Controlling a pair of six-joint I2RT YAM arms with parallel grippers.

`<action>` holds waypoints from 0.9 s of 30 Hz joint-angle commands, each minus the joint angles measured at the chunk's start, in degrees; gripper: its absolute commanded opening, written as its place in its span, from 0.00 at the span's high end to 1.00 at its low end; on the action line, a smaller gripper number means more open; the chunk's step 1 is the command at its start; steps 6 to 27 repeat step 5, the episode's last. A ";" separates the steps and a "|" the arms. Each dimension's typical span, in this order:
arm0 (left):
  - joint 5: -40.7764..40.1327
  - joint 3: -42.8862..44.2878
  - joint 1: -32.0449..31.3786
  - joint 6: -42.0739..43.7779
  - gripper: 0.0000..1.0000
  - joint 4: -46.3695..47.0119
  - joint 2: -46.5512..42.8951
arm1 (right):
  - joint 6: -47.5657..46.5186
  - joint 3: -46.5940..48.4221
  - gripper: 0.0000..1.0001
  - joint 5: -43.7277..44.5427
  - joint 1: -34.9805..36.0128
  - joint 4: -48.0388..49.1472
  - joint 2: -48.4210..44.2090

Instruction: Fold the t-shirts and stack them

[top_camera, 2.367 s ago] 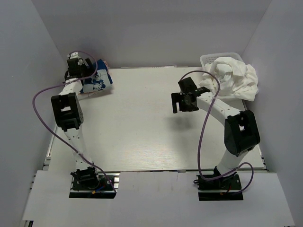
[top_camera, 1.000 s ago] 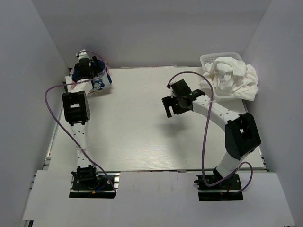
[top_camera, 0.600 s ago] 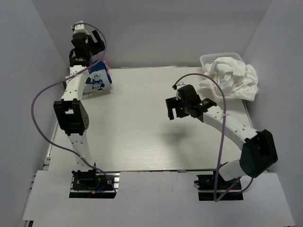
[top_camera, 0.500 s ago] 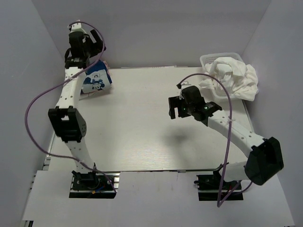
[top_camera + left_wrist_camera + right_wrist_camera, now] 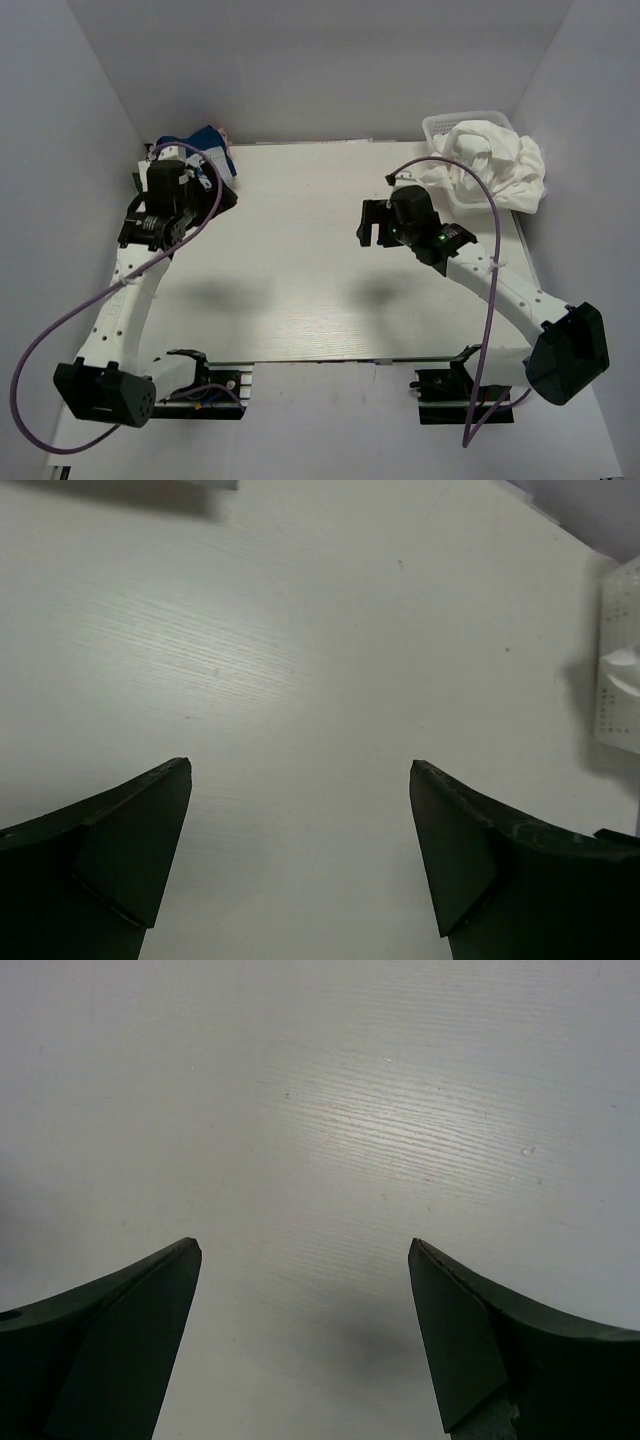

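A folded stack of t-shirts point(image 5: 205, 143), navy blue on top with a pink edge, lies at the table's back left corner. Crumpled white t-shirts point(image 5: 490, 165) are heaped over the white mesh basket point(image 5: 441, 125) at the back right. My left gripper point(image 5: 212, 196) hangs open just in front of the folded stack, apart from it. In the left wrist view the left gripper point(image 5: 300, 764) has only bare table between its fingers. My right gripper point(image 5: 372, 222) is open over the middle of the table, left of the white heap. The right wrist view shows the right gripper point(image 5: 303, 1243) holding nothing.
The white table point(image 5: 300, 280) is walled in by grey panels at the back and both sides. The basket point(image 5: 622, 675) shows at the right edge of the left wrist view. Purple cables loop off both arms.
My left arm has swung up from the folded stack to just in front of it. The right arm has stretched out, its gripper rising slightly. Both grippers stay open.
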 commanded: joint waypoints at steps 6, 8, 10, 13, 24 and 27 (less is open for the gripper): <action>-5.08 -1.75 0.23 -0.90 0.00 -2.67 -3.13 | -0.23 3.29 0.10 4.17 -0.26 5.44 0.02; -5.08 -1.75 0.23 -0.90 0.00 -2.67 -3.13 | -0.23 3.29 0.10 4.17 -0.26 5.44 0.02; -5.08 -1.75 0.23 -0.90 0.00 -2.67 -3.13 | -0.23 3.29 0.10 4.17 -0.26 5.44 0.02; -5.08 -1.75 0.23 -0.90 0.00 -2.67 -3.13 | -0.23 3.29 0.10 4.17 -0.26 5.44 0.02; -5.08 -1.75 0.23 -0.90 0.00 -2.67 -3.13 | -0.23 3.29 0.10 4.17 -0.26 5.44 0.02; -5.08 -1.75 0.23 -0.90 0.00 -2.67 -3.13 | -0.23 3.29 0.10 4.17 -0.26 5.44 0.02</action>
